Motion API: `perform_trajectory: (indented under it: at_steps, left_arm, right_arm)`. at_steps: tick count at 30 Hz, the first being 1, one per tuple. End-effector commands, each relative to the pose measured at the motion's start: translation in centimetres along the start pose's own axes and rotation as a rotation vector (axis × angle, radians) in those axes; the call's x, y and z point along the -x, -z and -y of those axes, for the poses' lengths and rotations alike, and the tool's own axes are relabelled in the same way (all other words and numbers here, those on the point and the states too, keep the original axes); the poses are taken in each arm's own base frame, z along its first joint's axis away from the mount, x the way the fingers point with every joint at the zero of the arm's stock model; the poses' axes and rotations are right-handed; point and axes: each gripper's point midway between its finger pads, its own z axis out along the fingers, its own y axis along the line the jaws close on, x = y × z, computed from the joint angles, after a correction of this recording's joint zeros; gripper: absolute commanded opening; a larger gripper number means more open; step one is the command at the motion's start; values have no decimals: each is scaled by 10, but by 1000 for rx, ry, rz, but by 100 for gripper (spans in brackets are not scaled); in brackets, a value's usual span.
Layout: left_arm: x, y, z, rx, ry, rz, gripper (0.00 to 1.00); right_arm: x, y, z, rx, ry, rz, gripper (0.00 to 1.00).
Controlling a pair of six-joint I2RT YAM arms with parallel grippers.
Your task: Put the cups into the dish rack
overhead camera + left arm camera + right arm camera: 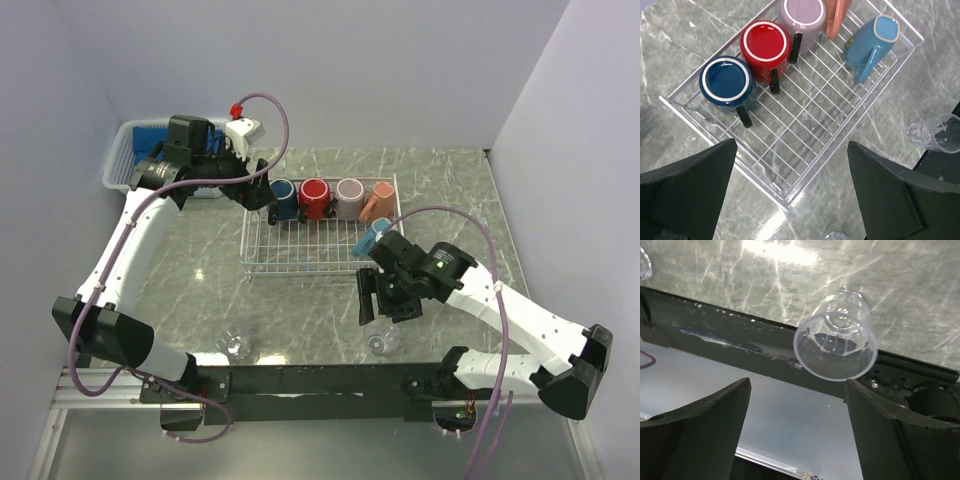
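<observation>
The white wire dish rack (pixel 300 258) holds a navy mug (pixel 283 199), a red mug (pixel 314 198), a mauve mug (pixel 348 198) and a salmon mug (pixel 378 203) in a row at its far side. A light blue mug (pixel 368 240) lies at its right. My left gripper (pixel 262 192) is open and empty above the rack's far left; its wrist view shows the rack (pixel 805 135) and the navy mug (pixel 727 82). My right gripper (pixel 372 302) is open just above a clear glass cup (pixel 381 342), which also shows in the right wrist view (pixel 837 342). A second glass cup (pixel 237 343) stands near the front left.
A white plastic basket with blue cloth (pixel 128 152) stands at the back left, behind the left arm. The black base rail (pixel 320 380) runs along the table's near edge, right beside both glass cups. Walls close in the back and both sides.
</observation>
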Motion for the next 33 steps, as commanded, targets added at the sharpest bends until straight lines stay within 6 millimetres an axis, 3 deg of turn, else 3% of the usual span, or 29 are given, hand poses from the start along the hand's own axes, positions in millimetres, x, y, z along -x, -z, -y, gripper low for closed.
perform_trajectory:
  at_steps: [1, 10, 21, 30, 33]
  left_arm:
    - [16, 0, 2, -11, -10, 77, 99]
    - [11, -4, -11, 23, 3, 85, 99]
    - [16, 2, -13, 37, 9, 111, 99]
    - [19, 5, -11, 43, 21, 124, 99]
    - [20, 6, -11, 48, 22, 128, 99]
  right_arm:
    - [2, 4, -14, 19, 46, 11, 82]
    - [-14, -41, -25, -105, 192, -67, 77]
    - [-21, -82, -5, -190, 185, -77, 70]
    - [-39, -103, 13, -215, 166, -125, 59]
    - [-41, -106, 16, -224, 166, -129, 50]
